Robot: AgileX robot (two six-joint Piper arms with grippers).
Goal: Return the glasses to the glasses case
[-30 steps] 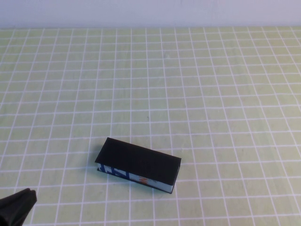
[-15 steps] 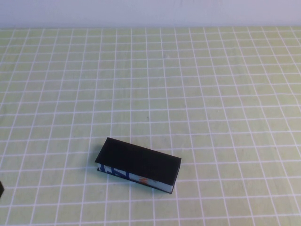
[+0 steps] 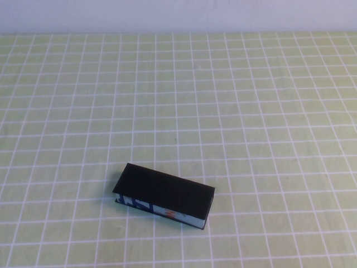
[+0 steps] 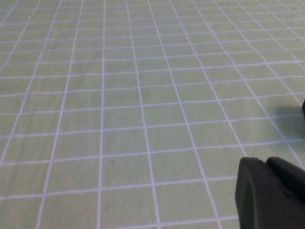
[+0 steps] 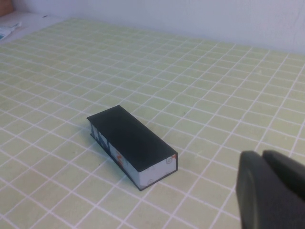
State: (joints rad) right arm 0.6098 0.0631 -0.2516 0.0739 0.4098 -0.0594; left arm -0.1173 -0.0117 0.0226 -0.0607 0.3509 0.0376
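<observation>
The glasses case (image 3: pixel 165 195) lies on the green checked table, near the front and a little left of centre, with its black lid shut flat and its blue, white and orange side facing me. It also shows in the right wrist view (image 5: pixel 132 143). The glasses are not in view. My left gripper (image 4: pixel 264 162) is shut and empty over bare table, out of the high view. My right gripper (image 5: pixel 262 155) is shut and empty, hovering off to the case's right, well apart from it, and also out of the high view.
The green tablecloth with its white grid (image 3: pixel 234 111) covers the whole table up to a pale wall at the back (image 3: pixel 178 14). Some pale items sit off the table's far corner in the right wrist view (image 5: pixel 9 26).
My left gripper, seen at the lower left corner of the high view a second ago, has pulled back out of that view. The case has not moved.
</observation>
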